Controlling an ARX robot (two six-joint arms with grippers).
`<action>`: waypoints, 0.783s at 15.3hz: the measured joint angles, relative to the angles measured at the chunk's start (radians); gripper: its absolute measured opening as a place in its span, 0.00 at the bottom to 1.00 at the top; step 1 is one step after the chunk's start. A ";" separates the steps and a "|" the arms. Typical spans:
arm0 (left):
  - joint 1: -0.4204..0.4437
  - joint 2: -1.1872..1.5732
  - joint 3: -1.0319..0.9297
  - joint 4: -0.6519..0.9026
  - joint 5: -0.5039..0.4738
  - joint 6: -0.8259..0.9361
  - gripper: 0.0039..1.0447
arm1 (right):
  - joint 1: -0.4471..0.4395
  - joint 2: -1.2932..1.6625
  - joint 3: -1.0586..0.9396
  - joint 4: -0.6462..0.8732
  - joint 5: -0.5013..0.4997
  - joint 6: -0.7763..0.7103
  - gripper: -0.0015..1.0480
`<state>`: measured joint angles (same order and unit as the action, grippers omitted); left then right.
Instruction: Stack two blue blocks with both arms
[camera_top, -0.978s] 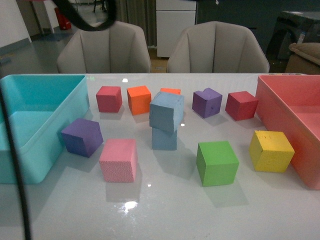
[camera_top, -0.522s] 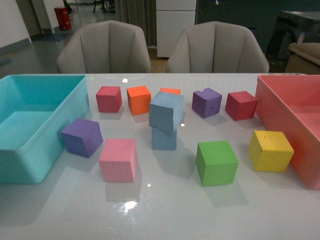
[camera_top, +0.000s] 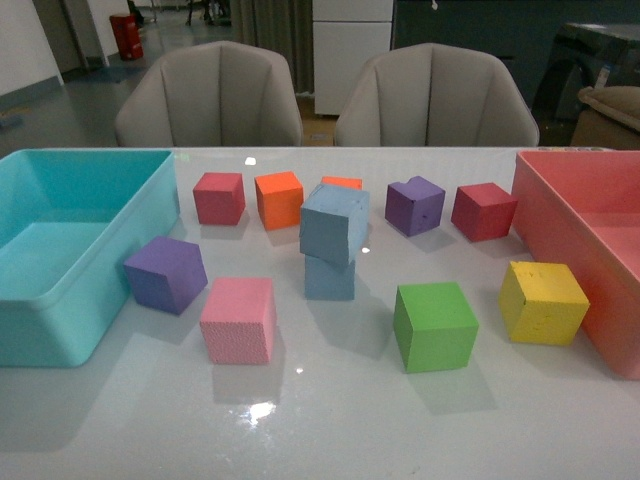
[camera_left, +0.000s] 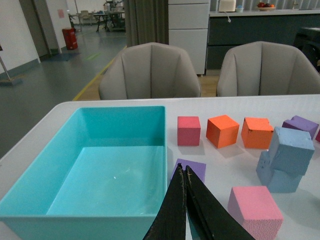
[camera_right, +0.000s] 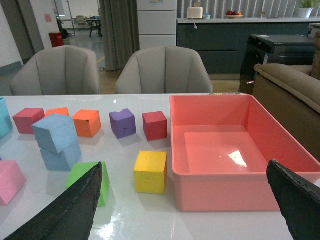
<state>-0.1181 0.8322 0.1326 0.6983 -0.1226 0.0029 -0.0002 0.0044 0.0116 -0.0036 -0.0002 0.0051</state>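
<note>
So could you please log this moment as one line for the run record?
stage: stack built | upper blue block: tilted on lower blue block | left gripper: shut, empty | right gripper: open, empty | both clear of stack

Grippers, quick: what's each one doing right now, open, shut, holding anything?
Left gripper: shut, fingers pressed together, holding nothing.
Right gripper: open wide, holding nothing.

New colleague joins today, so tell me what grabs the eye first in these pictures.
The two blue blocks stacked mid-table, the top one tilted and overhanging. Bright cubes ring them, a green cube and a pink cube nearest. A turquoise bin and a pink bin flank the table's ends.
</note>
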 joint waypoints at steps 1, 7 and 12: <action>0.008 -0.017 -0.009 -0.011 0.005 0.000 0.01 | 0.000 0.000 0.000 0.000 0.000 0.000 0.94; 0.079 -0.133 -0.057 -0.083 0.099 0.001 0.01 | 0.000 0.000 0.000 0.000 0.000 0.000 0.94; 0.115 -0.472 -0.122 -0.341 0.122 -0.002 0.01 | 0.000 0.000 0.000 0.000 0.000 0.000 0.94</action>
<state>-0.0029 0.3603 0.0109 0.3576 -0.0002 0.0013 -0.0002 0.0044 0.0116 -0.0032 -0.0002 0.0051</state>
